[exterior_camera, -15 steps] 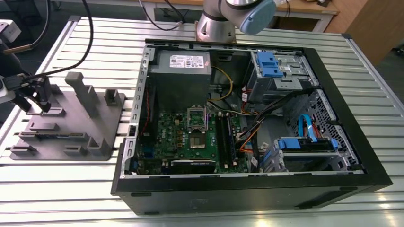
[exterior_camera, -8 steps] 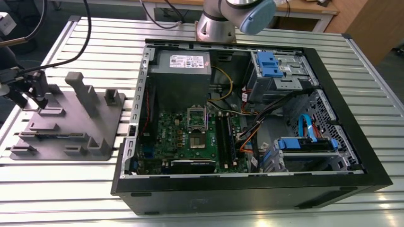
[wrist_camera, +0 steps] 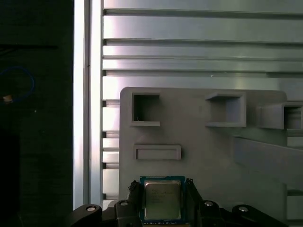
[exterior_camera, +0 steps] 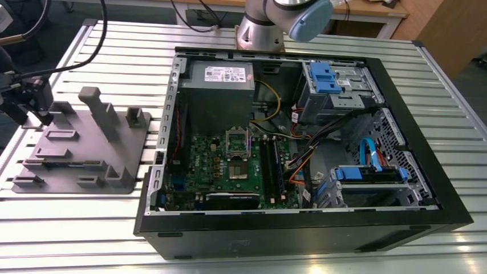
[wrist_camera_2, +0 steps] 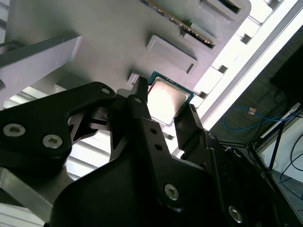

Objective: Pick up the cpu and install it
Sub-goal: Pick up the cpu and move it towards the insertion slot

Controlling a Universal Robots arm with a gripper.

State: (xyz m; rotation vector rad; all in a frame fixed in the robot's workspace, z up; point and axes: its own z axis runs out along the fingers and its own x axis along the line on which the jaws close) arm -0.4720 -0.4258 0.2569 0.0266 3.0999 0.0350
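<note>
In both wrist views the cpu (wrist_camera_2: pixel 166 97) (wrist_camera: pixel 162 201), a small square chip with a pale metal top and a thin green rim, is held above the grey plastic tray (wrist_camera_2: pixel 94 19) (wrist_camera: pixel 213 156). My gripper (wrist_camera_2: pixel 165 100) (wrist_camera: pixel 162 187) is shut on the cpu, one black finger against each of two opposite edges. In the exterior view the gripper (exterior_camera: pixel 42 117) is low over the tray's (exterior_camera: pixel 76 165) far corner, at the exterior view's left. The silver socket frame (exterior_camera: pixel 239 142) sits on the green motherboard inside the open computer case (exterior_camera: pixel 304 228).
Tall upright posts (exterior_camera: pixel 99 111) rise from the tray just right of the gripper. The case's black wall (exterior_camera: pixel 156 171) stands between tray and motherboard. Cables (exterior_camera: pixel 304 154), a power supply (exterior_camera: pixel 220 80) and blue drive bays (exterior_camera: pixel 335 80) crowd the case. The slatted metal table's edge (wrist_camera: pixel 87 94) runs beside the tray.
</note>
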